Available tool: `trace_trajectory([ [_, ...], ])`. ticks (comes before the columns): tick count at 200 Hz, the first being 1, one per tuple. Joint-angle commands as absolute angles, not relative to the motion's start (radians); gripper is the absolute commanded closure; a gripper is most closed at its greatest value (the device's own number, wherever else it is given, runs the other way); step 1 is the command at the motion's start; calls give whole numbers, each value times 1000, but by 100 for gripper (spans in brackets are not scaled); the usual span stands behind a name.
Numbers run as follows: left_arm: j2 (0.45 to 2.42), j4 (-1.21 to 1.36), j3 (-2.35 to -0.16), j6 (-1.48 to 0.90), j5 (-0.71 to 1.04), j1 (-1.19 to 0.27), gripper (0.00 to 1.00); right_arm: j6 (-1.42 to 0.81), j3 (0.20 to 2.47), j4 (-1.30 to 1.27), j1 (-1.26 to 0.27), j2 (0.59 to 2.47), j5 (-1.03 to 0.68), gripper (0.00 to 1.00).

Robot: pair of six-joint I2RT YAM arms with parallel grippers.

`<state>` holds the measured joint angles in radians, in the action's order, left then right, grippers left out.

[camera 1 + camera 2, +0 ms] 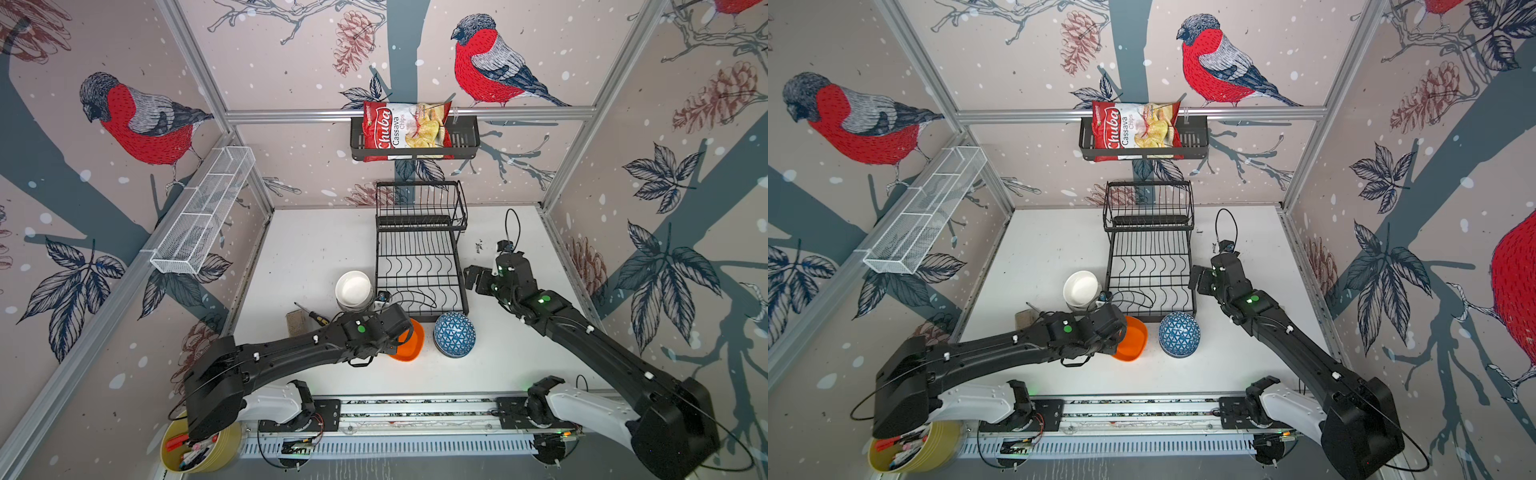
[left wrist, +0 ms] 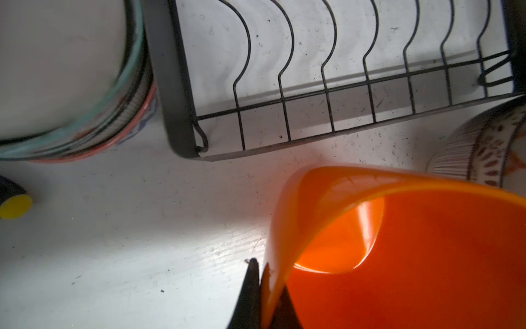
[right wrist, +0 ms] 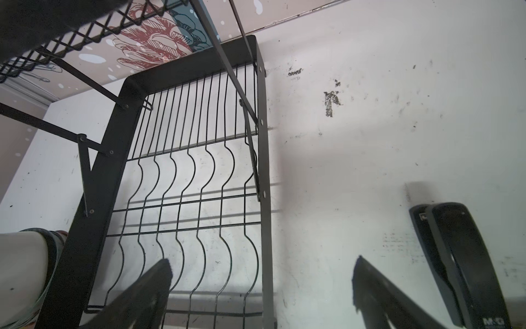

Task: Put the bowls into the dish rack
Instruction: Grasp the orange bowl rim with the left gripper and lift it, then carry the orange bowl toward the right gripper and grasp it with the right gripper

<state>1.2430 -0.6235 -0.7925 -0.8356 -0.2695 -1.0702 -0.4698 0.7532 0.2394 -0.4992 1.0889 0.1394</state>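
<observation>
Left pincer [image 2: 259, 267] astride orange bowl [image 2: 412, 270] rim

**Twin black arms, white shoulders**

The left arm [image 1: 291, 349] and right arm [image 1: 602, 345] share matte black boxy links, white plastic shoulder housings [image 1: 270, 401], round green stickers [image 1: 361, 329], small white clips [image 1: 257, 356] and thin black looping cables [image 1: 513, 224]. Black base plates [image 1: 328, 413] are bolted to a silver rail [image 1: 415, 409]. The left gripper [image 2: 259, 263] and right gripper [image 3: 262, 260] have slim, tapered black jaws.
</observation>
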Motion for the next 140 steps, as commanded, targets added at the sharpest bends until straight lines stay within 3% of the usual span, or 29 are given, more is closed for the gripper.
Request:
trace_trajectory([
  [1,1179,-569,-773,-808,-272,-1071,100,-448,765,197,-501,1089,77,1],
  [73,1030,-254,-706,-729,-234,-1033,100,-397,762,131,-501,1045,-191,1],
  [140,1097,5,-703,-650,25,-855,100,-361,718,67,-502,980,-370,1],
])
